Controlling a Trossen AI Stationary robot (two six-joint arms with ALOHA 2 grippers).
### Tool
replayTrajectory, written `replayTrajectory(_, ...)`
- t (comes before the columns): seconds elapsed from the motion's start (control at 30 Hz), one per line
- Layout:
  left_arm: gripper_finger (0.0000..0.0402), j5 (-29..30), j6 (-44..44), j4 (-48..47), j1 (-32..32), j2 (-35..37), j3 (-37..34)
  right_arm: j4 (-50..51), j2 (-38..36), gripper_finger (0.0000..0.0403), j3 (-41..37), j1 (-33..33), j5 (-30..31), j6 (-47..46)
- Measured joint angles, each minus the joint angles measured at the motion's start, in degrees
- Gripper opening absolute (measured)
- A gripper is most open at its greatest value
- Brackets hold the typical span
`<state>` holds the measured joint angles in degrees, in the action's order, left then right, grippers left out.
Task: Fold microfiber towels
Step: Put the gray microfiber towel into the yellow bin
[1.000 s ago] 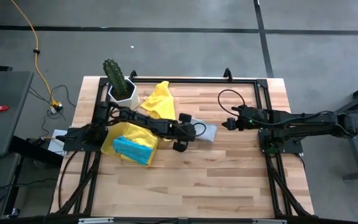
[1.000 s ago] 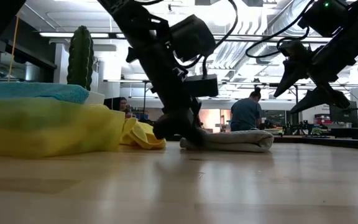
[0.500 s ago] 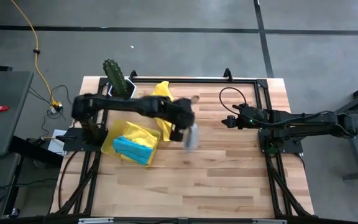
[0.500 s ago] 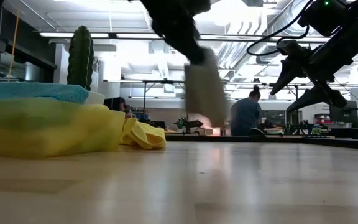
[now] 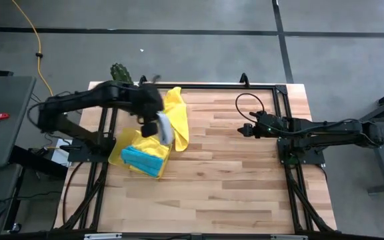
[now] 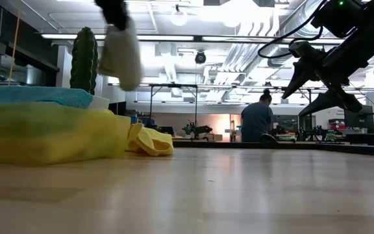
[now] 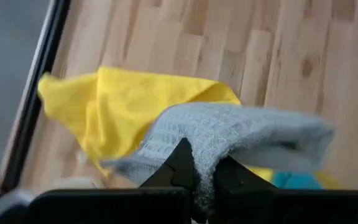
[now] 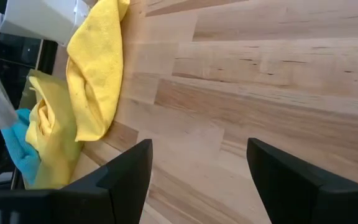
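Observation:
My left gripper (image 5: 155, 127) is shut on a folded grey towel (image 5: 165, 130) and holds it in the air above the right edge of the yellow tray (image 5: 117, 151). In the low view the grey towel (image 6: 122, 55) hangs high over the table. A turquoise towel (image 5: 141, 161) lies in the tray on yellow cloth. A crumpled yellow towel (image 5: 176, 112) lies on the table beside the tray. My right gripper (image 5: 245, 131) waits open above the table's right half, holding nothing. My left gripper pinches the folded grey towel between its two fingers (image 7: 182, 163) at one edge of the bundle (image 7: 205, 155), several layers thick. The fingers slant down from above. The towel (image 6: 123, 62) is lifted clear of the table and hangs below the fingers.
A cactus (image 5: 120, 72) in a white pot stands at the far left corner behind the tray. A black frame (image 5: 205, 85) runs along the table's far edge and sides. Bare wood (image 5: 232, 180) spreads over the middle and near part. A person (image 6: 257, 120) is in the room beyond.
My left gripper has shut on the folded grey towel that lay at the table's middle, lifted it clear and carried it up and toward the table's left, over the tray's edge. The towel now hangs from the fingers. The wrist has rolled on the way.

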<state>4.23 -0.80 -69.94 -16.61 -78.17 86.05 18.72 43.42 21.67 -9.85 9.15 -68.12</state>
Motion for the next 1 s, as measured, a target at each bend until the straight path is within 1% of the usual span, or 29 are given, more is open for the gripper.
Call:
replayTrajectory(0.13,0.0000,1.8,10.5,2.8,0.6,6.9,-6.4,0.0,0.0,0.0252,0.0,0.0,0.3,0.0)
replayTrajectory(0.2,0.0000,2.3,15.5,7.3,0.8,8.8,-9.5,0.0,0.0,0.0252,0.0,0.0,0.3,-0.1)
replayTrajectory(0.3,0.0000,2.9,18.7,13.9,0.8,8.8,-11.7,0.2,0.0,0.0252,0.0,0.0,0.3,-0.6)
replayTrajectory(0.37,0.0000,5.0,19.2,14.2,0.5,7.2,-12.0,0.2,0.0,0.0252,0.0,0.0,0.3,-0.8)
replayTrajectory(0.43,0.0000,9.1,19.5,12.6,0.5,5.4,-12.6,0.3,0.0,0.0252,0.0,0.0,0.3,-1.0)
replayTrajectory(0.5,0.0000,11.4,22.1,13.4,0.6,4.5,-13.8,0.3,0.0,0.0252,0.0,0.0,0.3,-1.0)
replayTrajectory(0.6,0.0000,10.5,25.7,14.7,1.6,4.7,-17.6,0.3,0.0,0.0252,0.0,0.0,0.3,-1.0)
replayTrajectory(0.77,0.0000,10.7,29.6,13.9,6.6,6.9,-23.6,0.3,0.0,0.0252,0.0,0.0,0.4,-1.0)
replayTrajectory(0.87,0.0000,8.4,31.2,14.5,9.0,8.2,-25.2,0.3,0.0,0.0252,0.0,0.0,0.8,-1.0)
replayTrajectory(1.0,0.0000,6.3,29.1,11.1,12.9,8.1,-25.3,0.3,0.0,0.0252,0.0,0.0,0.9,-1.0)
